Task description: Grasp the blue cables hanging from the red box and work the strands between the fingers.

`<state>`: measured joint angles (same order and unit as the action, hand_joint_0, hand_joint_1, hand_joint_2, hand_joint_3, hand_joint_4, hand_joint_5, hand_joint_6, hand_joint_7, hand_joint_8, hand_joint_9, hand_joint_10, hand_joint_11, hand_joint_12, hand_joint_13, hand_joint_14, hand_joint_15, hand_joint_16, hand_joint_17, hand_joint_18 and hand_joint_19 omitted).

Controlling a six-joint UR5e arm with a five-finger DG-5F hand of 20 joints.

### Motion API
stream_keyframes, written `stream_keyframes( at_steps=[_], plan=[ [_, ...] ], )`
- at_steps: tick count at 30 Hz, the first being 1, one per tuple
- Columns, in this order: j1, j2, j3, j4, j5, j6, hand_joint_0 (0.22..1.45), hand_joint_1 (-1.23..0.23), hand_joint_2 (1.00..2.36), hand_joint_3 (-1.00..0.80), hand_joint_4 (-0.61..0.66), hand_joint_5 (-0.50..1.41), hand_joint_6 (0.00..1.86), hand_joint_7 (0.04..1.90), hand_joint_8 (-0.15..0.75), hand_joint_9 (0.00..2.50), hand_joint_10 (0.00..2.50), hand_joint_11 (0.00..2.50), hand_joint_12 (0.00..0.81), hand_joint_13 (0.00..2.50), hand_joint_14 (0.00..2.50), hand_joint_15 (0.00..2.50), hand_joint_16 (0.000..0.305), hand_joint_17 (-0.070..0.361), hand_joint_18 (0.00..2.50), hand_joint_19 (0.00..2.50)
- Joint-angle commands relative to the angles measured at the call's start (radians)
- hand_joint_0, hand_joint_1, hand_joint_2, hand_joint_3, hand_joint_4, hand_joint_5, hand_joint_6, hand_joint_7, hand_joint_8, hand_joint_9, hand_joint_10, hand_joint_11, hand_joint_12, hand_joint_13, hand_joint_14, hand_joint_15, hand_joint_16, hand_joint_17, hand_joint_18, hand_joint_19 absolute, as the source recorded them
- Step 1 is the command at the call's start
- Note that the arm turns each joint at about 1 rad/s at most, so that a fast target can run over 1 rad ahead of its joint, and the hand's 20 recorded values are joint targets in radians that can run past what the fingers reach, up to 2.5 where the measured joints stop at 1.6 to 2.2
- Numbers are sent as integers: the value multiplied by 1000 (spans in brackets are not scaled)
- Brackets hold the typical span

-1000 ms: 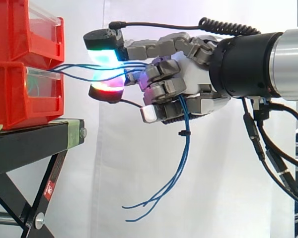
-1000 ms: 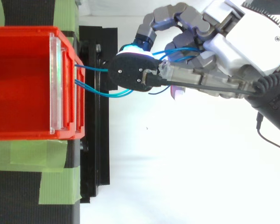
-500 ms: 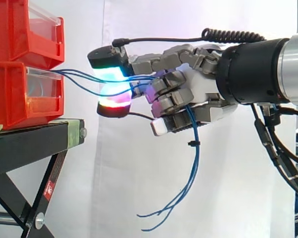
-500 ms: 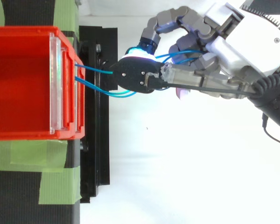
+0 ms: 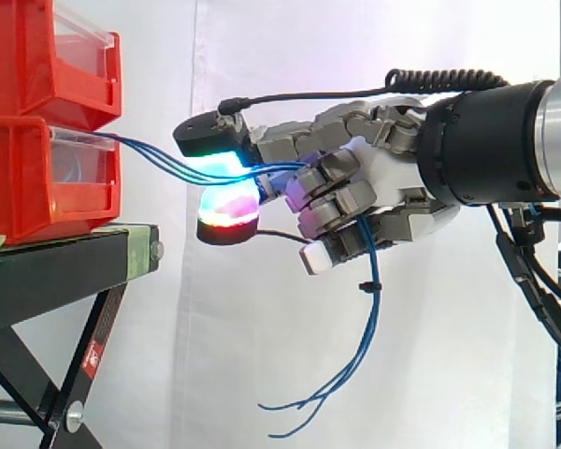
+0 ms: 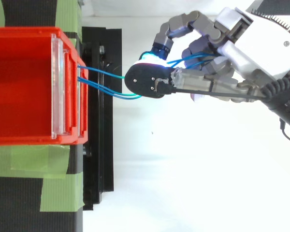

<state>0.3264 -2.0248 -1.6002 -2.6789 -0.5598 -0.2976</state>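
The hand is curled shut on the blue cables. Two glowing pads pinch them, and the other fingers are folded over them. The cables come out of the front of the lower red box and cross the gap to the hand. Their loose ends hang down under it.

To do this step well, I think the hand should roll the strands softly between the pads and not tug (the stretch from the box sags in a curve, so there is only some slack). A hard pull could drag the box on its stand. A loose pinch could let the strands slip out.

Some things are hard to see. I cannot count the strands, because they bunch up at the pads. From above, the dark back of a pad covers the pinch. Where the cables are fixed inside the box is hidden. A small black tie sits on the hanging part, and I cannot tell what it holds.
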Motion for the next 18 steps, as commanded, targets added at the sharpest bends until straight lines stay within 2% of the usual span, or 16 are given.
stream_keyframes(
  at_steps=[1, 18],
  plan=[
    [0, 0, 0, -1, 0, 0, 1117, -615, 1027, 450, 278, -7, 1481, 996, 507, 1641, 2500, 2500, 726, 1976, 2500, 1785, 259, 194, 2500, 608],
    [0, 0, 0, -1, 1, 0, 1119, -615, 1025, 441, 281, -7, 1482, 995, 507, 1641, 2500, 2500, 726, 1976, 2500, 1785, 259, 194, 2500, 608]
  ],
)
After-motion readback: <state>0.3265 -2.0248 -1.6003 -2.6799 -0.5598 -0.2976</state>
